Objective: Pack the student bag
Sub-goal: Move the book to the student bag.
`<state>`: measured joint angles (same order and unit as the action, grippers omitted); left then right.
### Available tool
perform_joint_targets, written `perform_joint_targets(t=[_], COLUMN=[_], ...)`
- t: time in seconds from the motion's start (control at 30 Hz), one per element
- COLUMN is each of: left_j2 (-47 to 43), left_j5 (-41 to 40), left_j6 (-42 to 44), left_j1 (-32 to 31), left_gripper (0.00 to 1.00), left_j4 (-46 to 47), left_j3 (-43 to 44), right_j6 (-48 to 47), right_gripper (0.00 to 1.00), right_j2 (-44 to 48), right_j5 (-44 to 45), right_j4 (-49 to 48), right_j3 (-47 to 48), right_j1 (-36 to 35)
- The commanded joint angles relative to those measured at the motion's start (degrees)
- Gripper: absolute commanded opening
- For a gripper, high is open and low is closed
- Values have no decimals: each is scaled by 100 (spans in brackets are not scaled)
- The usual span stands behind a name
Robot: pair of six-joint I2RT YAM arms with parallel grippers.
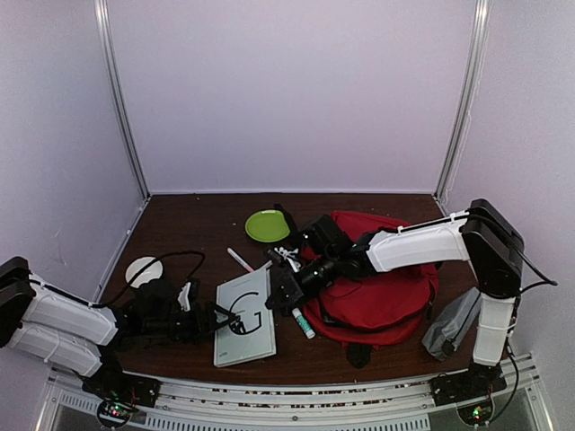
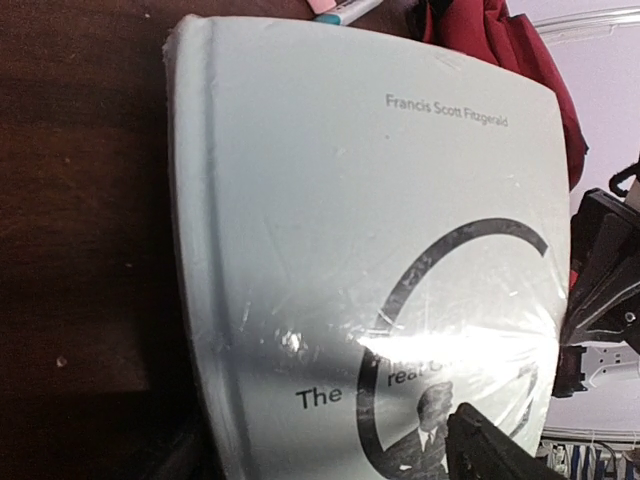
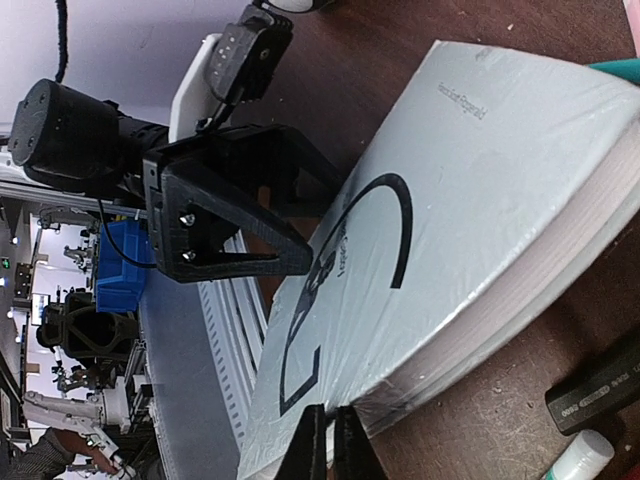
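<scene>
The red student bag (image 1: 382,292) lies at the right of the table, and a corner of it shows in the left wrist view (image 2: 505,50). A pale grey shrink-wrapped book (image 1: 247,328), "The Great Gatsby", is tilted to its left, with its bag-side edge raised off the table. My left gripper (image 1: 229,319) is open over the book's spine side, with one finger (image 2: 490,450) above the cover (image 2: 370,230). My right gripper (image 3: 330,448) is nearly closed, pinching the thin edge of the book (image 3: 450,200) at its corner on the bag side.
A green plate (image 1: 267,224) and a pink-and-white pen (image 1: 240,260) lie behind the book. A white glue stick (image 1: 303,323) lies between book and bag, beside a black marker (image 3: 595,385). A white disc (image 1: 142,269) sits far left. A grey pouch (image 1: 452,323) is at the right edge.
</scene>
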<state>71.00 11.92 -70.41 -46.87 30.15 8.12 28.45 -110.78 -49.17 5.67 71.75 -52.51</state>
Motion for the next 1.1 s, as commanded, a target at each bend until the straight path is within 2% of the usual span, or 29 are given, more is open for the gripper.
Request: perform_joint_targets(t=[0.0,0.2,0.37,0.47,0.57,0.63,0.83,0.93,1.07], left_j2=[437,1206,2157,2912,3414,3524,3456,3493,3635], left_j5=[466,680,803,935,1086,1053,1082,1118,1080], left_j6=[-87,-438,-863,-1123,-1272,-1259,-775,-597,-456], left_j1=[-134,-134,-136,-140,-203,-300,-428,-429,-428], left_gripper=[82,79,75,72,69,68,67,68,68], left_j4=[-64,1519,3148,4118,4618,4465,3122,2552,2107], left_j3=[-90,-220,-383,-238,160,438,1318,1667,1859], right_j6=[-194,-203,-343,-597,-860,-1026,-1310,-1518,-1548], right_gripper=[0,0,1,2,2,3,3,8,10], right_j2=[96,-207,-181,-10,179,258,329,331,319], right_j5=[-326,-406,-376,-297,-94,76,865,1269,1374], right_j4=[-688,-466,-283,-11,266,460,1103,1417,1427], right_j3=[184,660,607,513,406,364,367,371,284], right_j1=[-218,-242,-190,-91,21,90,443,671,976])
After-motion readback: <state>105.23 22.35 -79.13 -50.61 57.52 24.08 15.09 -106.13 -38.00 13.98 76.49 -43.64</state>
